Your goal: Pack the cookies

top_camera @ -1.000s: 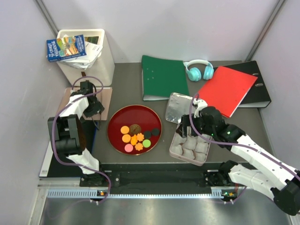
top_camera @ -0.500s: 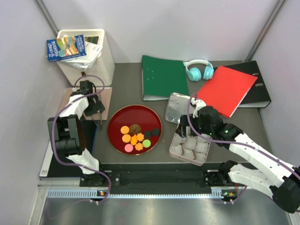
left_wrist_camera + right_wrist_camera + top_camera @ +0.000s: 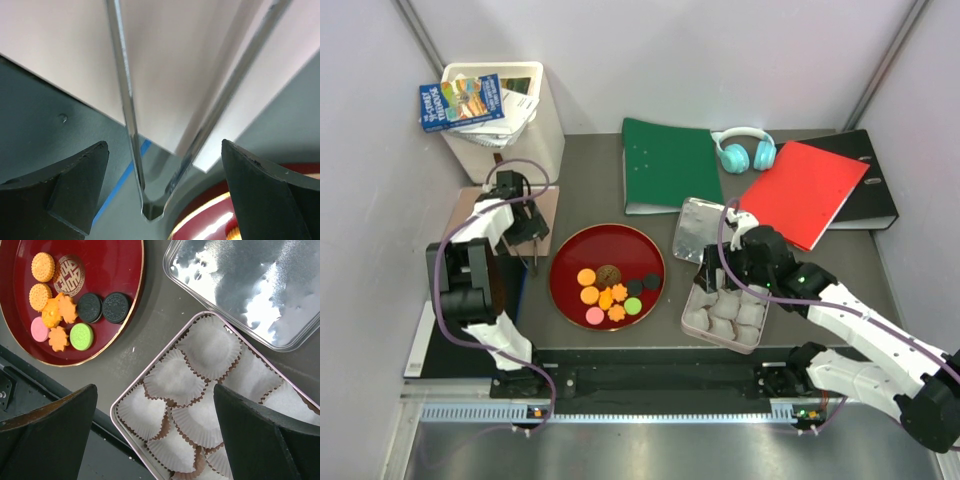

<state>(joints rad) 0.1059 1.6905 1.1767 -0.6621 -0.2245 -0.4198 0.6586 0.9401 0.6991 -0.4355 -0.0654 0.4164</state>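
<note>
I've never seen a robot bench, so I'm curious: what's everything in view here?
tray: one, red, centre
cookies: nine; five orange, two black, one each pink, green; on the tray
tin: one, pale, right of the tray
paper cups: several, white, in the tin
lid: one, silver, behind the tin
green folder: one, back centre
red folder: one, back right
binder: one, black, far right
headphones: one pair, teal, between the folders
bin: one, white, back left, books on top
tongs: one pair, metal, on a brownish board, left
left gripper: open, either side of the tongs
right gripper: open, above the tin
</note>
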